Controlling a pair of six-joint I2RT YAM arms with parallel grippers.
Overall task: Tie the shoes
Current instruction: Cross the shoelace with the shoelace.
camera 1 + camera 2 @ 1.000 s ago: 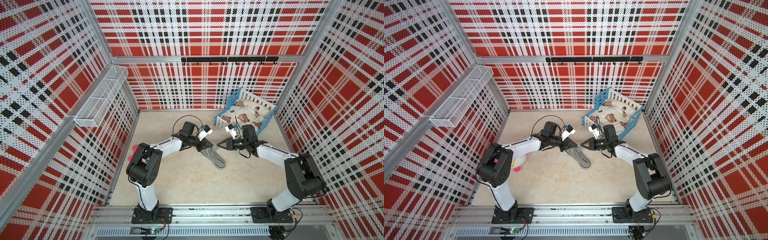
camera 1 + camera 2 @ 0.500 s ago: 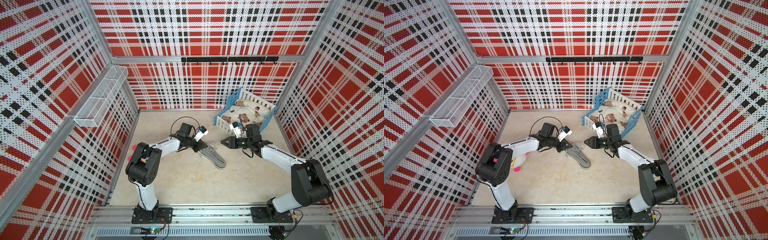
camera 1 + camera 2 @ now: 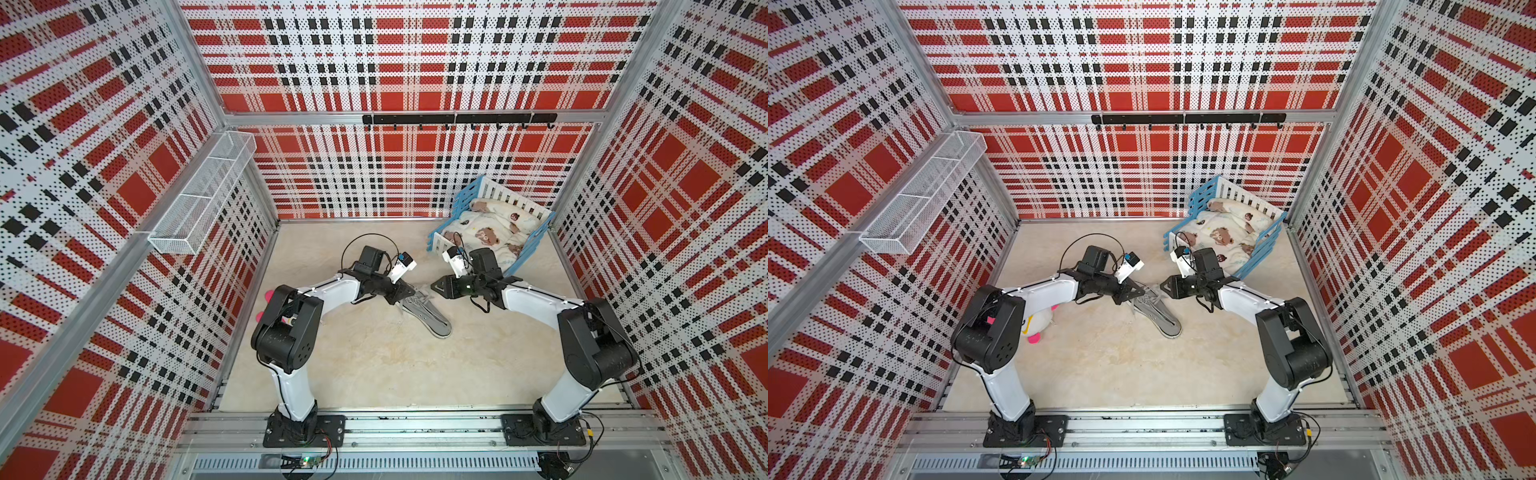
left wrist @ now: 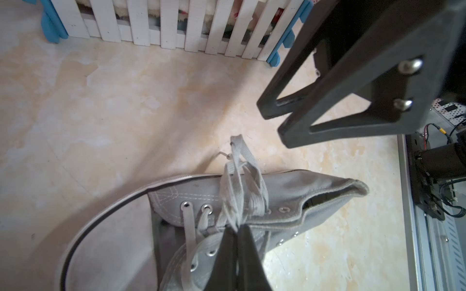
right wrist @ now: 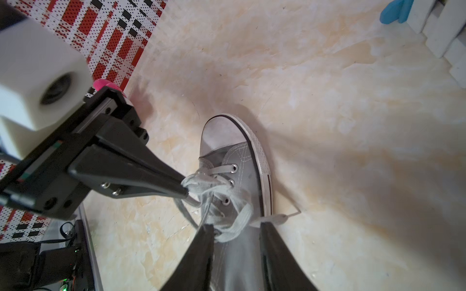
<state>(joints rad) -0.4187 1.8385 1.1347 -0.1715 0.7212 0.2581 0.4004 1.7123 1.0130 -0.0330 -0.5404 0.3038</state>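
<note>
The grey sneaker (image 3: 430, 318) (image 3: 1160, 318) lies mid-floor with its white toe cap toward the back left. Its pale laces (image 4: 239, 186) are bunched in loops over the eyelets. My left gripper (image 4: 238, 228) (image 3: 409, 293) is shut on the laces at the tongue; the right wrist view shows it (image 5: 185, 190) pinching a loop. My right gripper (image 5: 237, 226) (image 3: 434, 286) stands open just above the shoe's ankle end, with the laces clear of its fingers and nothing clamped. The left wrist view shows its (image 4: 273, 124) jaws apart above the floor.
A blue and white doll bed (image 3: 536, 245) (image 3: 1264, 245) with bear-print bedding stands at the back right, close behind my right arm. A plush toy (image 3: 1040, 322) lies under my left arm by the left wall. A wire basket (image 3: 203, 199) hangs on the left wall.
My right gripper has opened and come a little lower. My left gripper stays shut on the laces and has shifted slightly left.
</note>
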